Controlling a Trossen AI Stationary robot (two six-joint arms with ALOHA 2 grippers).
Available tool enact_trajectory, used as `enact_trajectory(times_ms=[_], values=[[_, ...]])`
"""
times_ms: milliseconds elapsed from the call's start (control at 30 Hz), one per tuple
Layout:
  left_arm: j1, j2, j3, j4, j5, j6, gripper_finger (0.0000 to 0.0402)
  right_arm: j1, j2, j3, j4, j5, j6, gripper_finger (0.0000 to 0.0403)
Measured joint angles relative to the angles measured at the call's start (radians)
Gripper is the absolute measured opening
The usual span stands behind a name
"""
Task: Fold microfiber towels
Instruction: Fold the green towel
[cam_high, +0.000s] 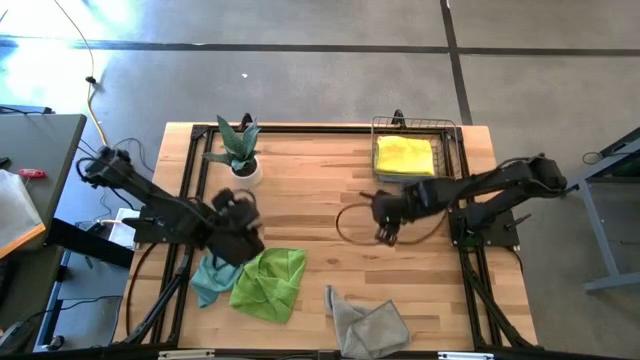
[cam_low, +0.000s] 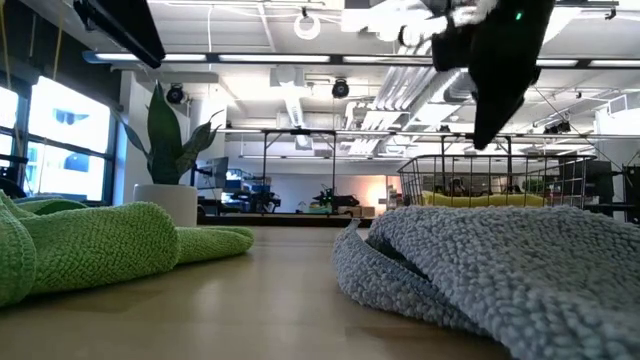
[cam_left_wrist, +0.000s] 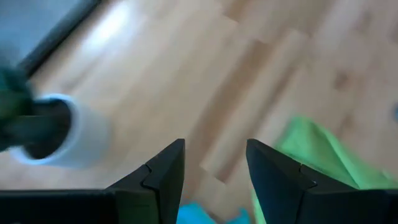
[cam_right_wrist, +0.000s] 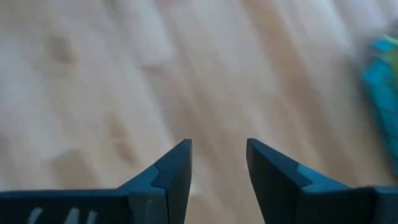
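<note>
Towels lie in three places: a yellow towel (cam_high: 404, 155) already sits in the wire basket (cam_high: 452, 128) at the far right of the worktop (cam_high: 310, 170), a lime green towel (cam_high: 268, 283) and a teal towel (cam_high: 208, 282) lie crumpled and touching each other at the near left, and a grey towel (cam_high: 368, 323) lies rumpled at the near edge, right of centre.

The left gripper (cam_high: 238, 228) hangs just beyond the green and teal pair, on their far side, close to the potted plant (cam_high: 238, 148). Its fingers (cam_left_wrist: 163, 180) stand parted with bare wood between them and hold nothing; in its wrist view the green cloth shows just past one fingertip. The left arm is clearly the nearer one to that pair, reaching in from the left edge with its wrist tipped down.

The right gripper (cam_high: 386, 222) hovers over bare wood at mid-worktop, between the basket and the grey towel, fingers (cam_right_wrist: 174, 174) likewise apart and empty. The grey towel lies toward the near edge from it, its longer side running roughly left to right. The right arm stretches in from the right edge, elbow raised and wrist turned downward.
</note>
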Motion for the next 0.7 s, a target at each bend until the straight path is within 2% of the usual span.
enact_trajectory(times_ms=[167, 333, 567, 700], values=[[-0.077, 0.124, 0.0, 0.073, 0.065, 0.033, 0.0161, 0.13, 0.0, 0.0, 0.155, 0.014, 0.007, 0.0145], [-0.135, 0.238, 0.0, 0.082, 0.154, 0.032, 0.0161, 0.207, 0.05, 0.0, 0.368, 0.106, -0.084, 0.0145], [-0.198, 0.307, 0.0, 0.08, 0.357, 0.055, 0.0161, 0.222, 0.228, 0.001, 0.771, 0.158, -0.33, 0.0145], [-0.227, 0.3, 0.0, 0.08, 0.4, 0.074, 0.0161, 0.205, 0.345, 0.001, 1.038, 0.156, -0.465, 0.0145]])
